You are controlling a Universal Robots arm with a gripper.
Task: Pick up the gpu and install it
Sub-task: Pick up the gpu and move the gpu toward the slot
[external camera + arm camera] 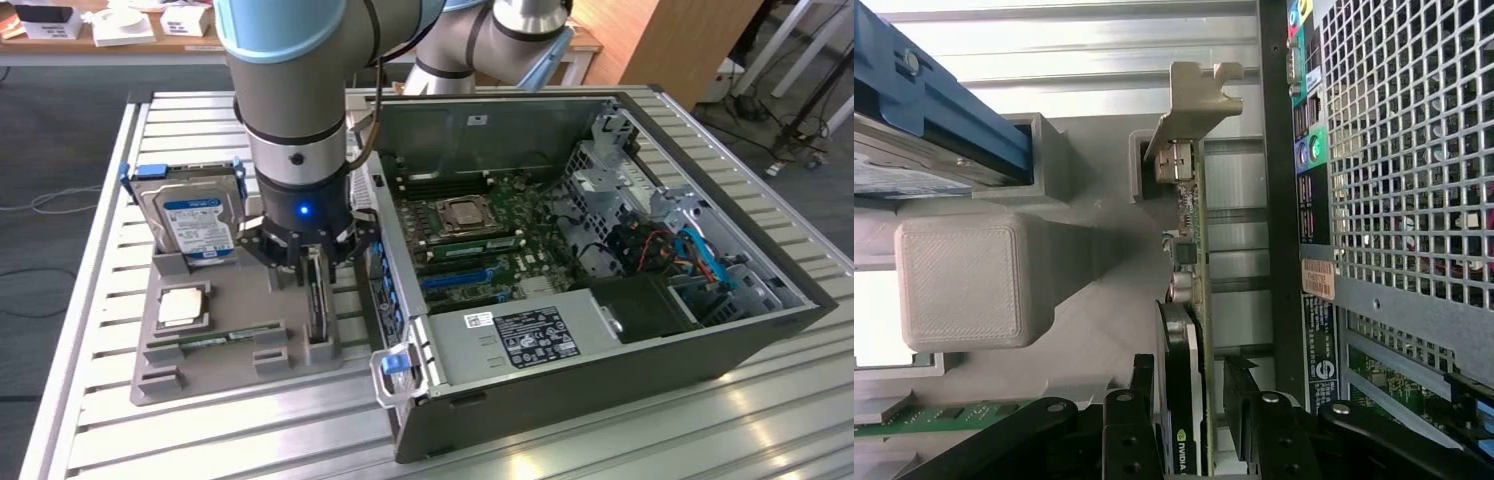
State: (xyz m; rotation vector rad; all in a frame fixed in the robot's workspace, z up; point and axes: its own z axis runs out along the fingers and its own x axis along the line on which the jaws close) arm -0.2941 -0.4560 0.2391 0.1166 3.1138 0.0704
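Note:
The gpu [318,305] is a thin dark card that stands on its edge in a slot of the grey holder [227,365], close beside the computer case. In the wrist view the gpu [1197,250] runs away from the camera and ends in its silver bracket [1192,100]. My gripper [315,262] is lowered straight over the card and is open. In the wrist view my gripper [1192,385] has one black finger [1142,390] on each side of the card, and a small gap shows beside the other finger [1240,390].
A silver hard drive [195,215] with blue rails stands upright at the holder's back. A processor [183,306] and a green memory stick [214,340] lie in the holder. The open computer case [747,330] with its motherboard [467,240] stands on the exterior view's right.

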